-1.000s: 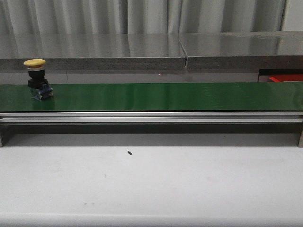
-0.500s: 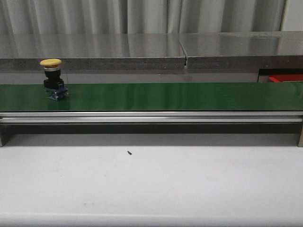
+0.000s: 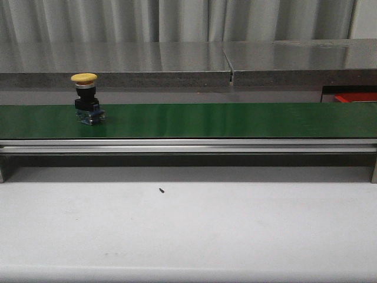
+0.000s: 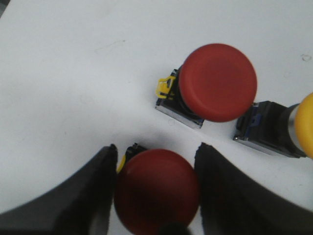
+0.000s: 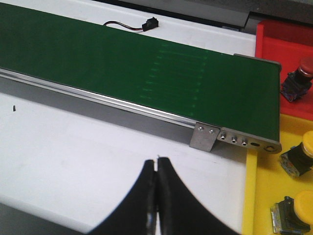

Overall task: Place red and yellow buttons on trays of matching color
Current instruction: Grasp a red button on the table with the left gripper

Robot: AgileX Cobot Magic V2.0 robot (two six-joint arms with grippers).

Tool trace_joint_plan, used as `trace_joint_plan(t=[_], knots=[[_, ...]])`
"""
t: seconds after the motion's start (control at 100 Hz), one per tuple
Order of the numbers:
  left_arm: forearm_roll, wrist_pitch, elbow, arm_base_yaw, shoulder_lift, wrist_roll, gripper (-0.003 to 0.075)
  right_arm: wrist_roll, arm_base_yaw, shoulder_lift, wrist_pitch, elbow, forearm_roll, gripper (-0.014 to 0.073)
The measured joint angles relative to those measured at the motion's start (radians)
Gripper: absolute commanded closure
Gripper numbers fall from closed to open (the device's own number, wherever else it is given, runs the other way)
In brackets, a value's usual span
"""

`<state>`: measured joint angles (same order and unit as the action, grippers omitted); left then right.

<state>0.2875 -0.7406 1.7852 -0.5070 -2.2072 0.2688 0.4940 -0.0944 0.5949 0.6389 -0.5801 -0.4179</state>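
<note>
The long glossy green conveyor belt (image 3: 224,120) runs across my front view from nine o'clock to three o'clock, and on it, out toward ten o'clock, stands a yellow domed-cap push button on a black and blue base (image 3: 86,99), upright and not yet sorted. At the belt's end my right wrist view shows the flat bright red plastic tray (image 5: 286,46) already holding one red-capped button with a dark base (image 5: 298,78), and just beside it the flat yellow plastic tray (image 5: 274,181) holding two yellow-capped buttons, one (image 5: 301,156) nearer the belt end and one (image 5: 293,211) nearer my wrist. So I judge the task partly done: three pieces sit on matching colours, one yellow piece rides the belt, and more wait at my left side. There my left pincer (image 4: 156,191) is half open and closing, its dark fingers (image 4: 88,196) either side of a red domed-cap button (image 4: 156,188) on the white table (image 4: 63,73); whether they touch it I cannot tell. Another red domed button with a metal base (image 4: 215,83) and the edge of a yellow one (image 4: 305,125) lie near it. My right pincer (image 5: 156,164) is clenched on nothing. Compared with half a second ago, the yellow button on the belt has travelled toward three o'clock; nothing else in the front view has changed.
</note>
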Motion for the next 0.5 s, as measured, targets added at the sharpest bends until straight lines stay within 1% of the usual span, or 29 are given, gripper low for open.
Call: trace_joint_plan(t=[0.1,0.19,0.32,0.5], knots=[[-0.002,-0.004,0.000,-0.004,0.000,0.000,0.0618,0.000,0.000,0.000,0.000,0.000,0.000,0.0691],[0.005,-0.017,0.000,-0.006,0.004,-0.002,0.0676,0.000,0.000,0.000,0.000,0.000,0.000,0.0691],[0.050,-0.048,0.000,-0.006,0.051,-0.002,0.0709,0.000,0.000,0.000,0.000,0.000,0.000,0.0691],[0.077,-0.089,0.000,0.018,0.174,-0.004,0.0710,0.000,0.000,0.000,0.000,0.000,0.000,0.0691]])
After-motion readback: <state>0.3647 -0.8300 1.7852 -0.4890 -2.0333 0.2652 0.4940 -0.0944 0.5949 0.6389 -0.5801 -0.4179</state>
